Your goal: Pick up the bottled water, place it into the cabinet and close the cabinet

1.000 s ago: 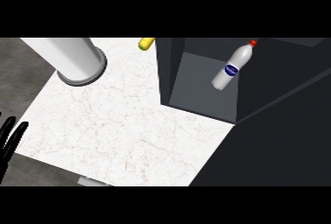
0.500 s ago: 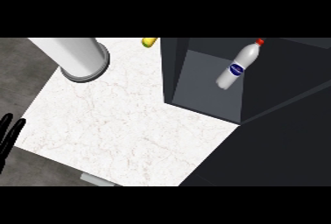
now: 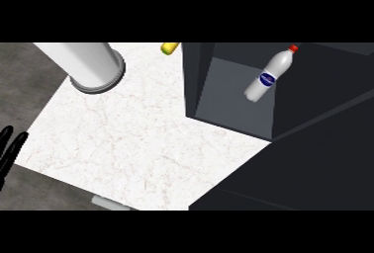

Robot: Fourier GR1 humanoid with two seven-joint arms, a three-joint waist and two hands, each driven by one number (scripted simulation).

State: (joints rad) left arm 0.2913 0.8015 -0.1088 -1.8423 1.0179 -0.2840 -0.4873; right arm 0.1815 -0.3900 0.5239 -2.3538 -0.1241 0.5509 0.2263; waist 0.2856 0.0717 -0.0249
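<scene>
— So where's the bottled water [image 3: 268,75]?
— Standing inside the open cabinet [image 3: 234,113], far right.
— And the hands?
— Left hand [image 3: 9,148] rests at the left edge, fingers straight, holding nothing; right unseen. Only closing remains, I'd judge.

white marble counter [image 3: 146,143], dark cabinet [image 3: 306,128], white cylinder [image 3: 91,64]

place: kitchen
counter: white marble-veined countertop [image 3: 146,143]
storage: dark grey open cabinet [image 3: 219,94]
floor: grey speckled floor [image 3: 29,84]
</scene>
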